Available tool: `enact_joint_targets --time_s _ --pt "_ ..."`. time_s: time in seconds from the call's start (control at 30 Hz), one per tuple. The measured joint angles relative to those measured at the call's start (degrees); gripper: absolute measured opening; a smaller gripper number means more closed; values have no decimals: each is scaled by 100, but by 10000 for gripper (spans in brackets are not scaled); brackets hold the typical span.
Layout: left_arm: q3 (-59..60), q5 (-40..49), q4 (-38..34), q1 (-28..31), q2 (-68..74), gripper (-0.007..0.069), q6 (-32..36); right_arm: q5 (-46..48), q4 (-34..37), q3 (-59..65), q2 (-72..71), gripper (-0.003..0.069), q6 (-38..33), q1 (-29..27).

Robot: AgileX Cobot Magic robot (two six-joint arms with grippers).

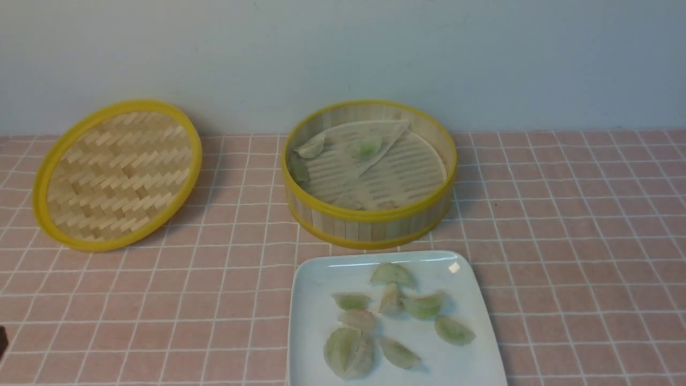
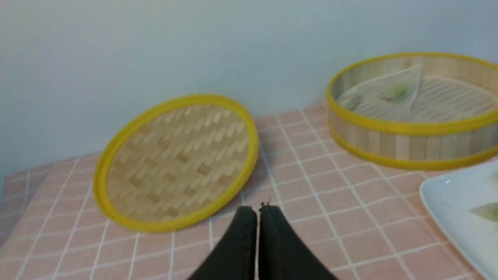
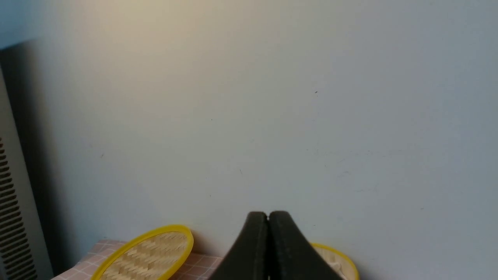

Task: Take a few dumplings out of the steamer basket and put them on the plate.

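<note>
Pleated, translucent green dumplings (image 1: 423,305) lie on the glossy white square plate (image 1: 316,321); a few remain on the slatted bamboo steamer basket's (image 1: 370,217) liner. Left hand (image 2: 258,212) and right hand (image 3: 268,217) clenched, empty.

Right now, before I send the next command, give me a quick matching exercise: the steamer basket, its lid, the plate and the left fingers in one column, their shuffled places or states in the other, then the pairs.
Things:
1. steamer basket
2. woven lid
3. plate
4. left fingers

Places or states:
A. propped tilted against the wall
B. pressed together, holding nothing
C. nearest the robot, several dumplings on it
D. behind the plate, paper liner partly folded over

Pairs: 1-D, 2-A, 3-C, 4-B
</note>
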Motion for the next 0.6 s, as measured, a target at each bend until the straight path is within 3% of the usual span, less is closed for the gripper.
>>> enact_joint_targets --time_s 0.2,0.6 --pt "1118 -35 -152 398 -254 -6 -61 -1 0 0 0 -15 0 0" --pt "1174 -36 -276 398 -254 -6 -82 63 0 1 0 -15 0 0"
